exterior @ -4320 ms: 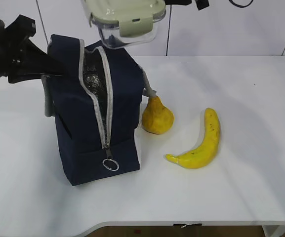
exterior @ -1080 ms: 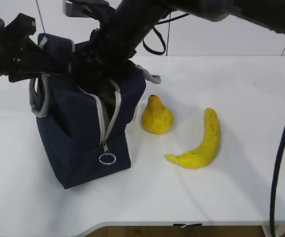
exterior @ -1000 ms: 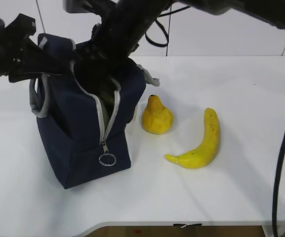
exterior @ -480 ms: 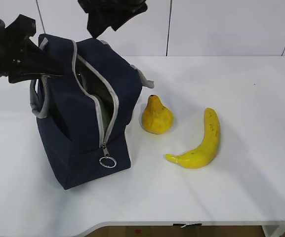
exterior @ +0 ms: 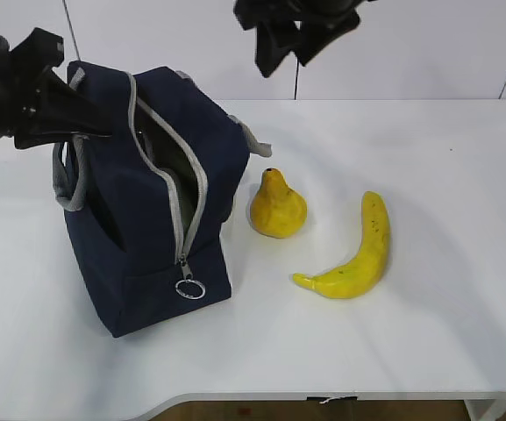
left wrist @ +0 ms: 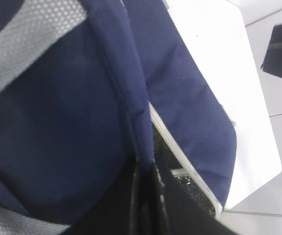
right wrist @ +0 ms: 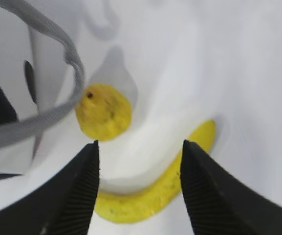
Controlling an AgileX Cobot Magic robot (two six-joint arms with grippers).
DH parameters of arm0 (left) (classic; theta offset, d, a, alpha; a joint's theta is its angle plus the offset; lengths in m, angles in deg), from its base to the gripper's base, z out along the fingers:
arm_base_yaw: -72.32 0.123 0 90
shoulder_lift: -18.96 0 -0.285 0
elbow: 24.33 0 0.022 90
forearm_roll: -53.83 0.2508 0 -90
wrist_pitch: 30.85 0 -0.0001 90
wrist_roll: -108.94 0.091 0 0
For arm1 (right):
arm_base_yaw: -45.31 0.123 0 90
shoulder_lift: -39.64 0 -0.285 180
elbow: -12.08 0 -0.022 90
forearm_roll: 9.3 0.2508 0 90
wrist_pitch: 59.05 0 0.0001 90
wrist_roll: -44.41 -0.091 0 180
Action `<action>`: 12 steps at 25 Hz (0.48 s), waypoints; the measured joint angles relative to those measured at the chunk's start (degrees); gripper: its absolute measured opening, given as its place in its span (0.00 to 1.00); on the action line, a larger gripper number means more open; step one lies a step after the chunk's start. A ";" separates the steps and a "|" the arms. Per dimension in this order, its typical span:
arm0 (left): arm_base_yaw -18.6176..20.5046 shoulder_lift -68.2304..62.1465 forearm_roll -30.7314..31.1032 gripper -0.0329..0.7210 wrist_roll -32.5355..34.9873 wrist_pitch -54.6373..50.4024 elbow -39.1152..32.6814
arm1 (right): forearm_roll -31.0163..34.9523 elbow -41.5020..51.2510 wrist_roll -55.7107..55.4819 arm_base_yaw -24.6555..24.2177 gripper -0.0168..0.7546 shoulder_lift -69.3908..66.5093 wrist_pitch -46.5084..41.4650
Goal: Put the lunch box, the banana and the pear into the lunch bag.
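a: where do the task items sit?

b: the lunch bag stands upright on the left part of the white table, navy, its grey zipper run open down the front, ring pull hanging near the bottom. the pear stands upright on the table just right of the bag, not touching it. the banana lies further right, apart from the pear, curved, stem tip toward the near edge.

a: lunch box?

b: a pale greenish surface shows through the open slit of the bag in the exterior view; i cannot tell for certain that it is the lunch box. nothing of it shows outside the bag.

a: left gripper?

b: the left gripper is at the bag's upper left edge. in the left wrist view its fingers are pressed together on a fold of the navy fabric beside the zipper, so it is clamped on the lunch bag.

a: right gripper?

b: the right gripper hangs in the air above the table, behind and above the pear, well clear of everything. in the right wrist view its two ribbed fingers stand apart with nothing between them; pear and banana show below in the gap, and a grey handle of the bag curves in at the left.

a: bag handles?

b: one grey loop hangs on the left face, another droops at the back right, near the pear.
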 joint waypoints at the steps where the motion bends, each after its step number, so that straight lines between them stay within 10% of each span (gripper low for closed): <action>1: 0.00 0.00 0.00 0.05 0.00 0.00 0.00 | -0.71 2.00 -0.54 -0.89 0.58 0.67 0.00; 12: 0.00 0.00 0.23 0.05 0.02 -0.17 0.00 | -4.92 20.03 -7.92 -6.22 0.58 8.68 0.11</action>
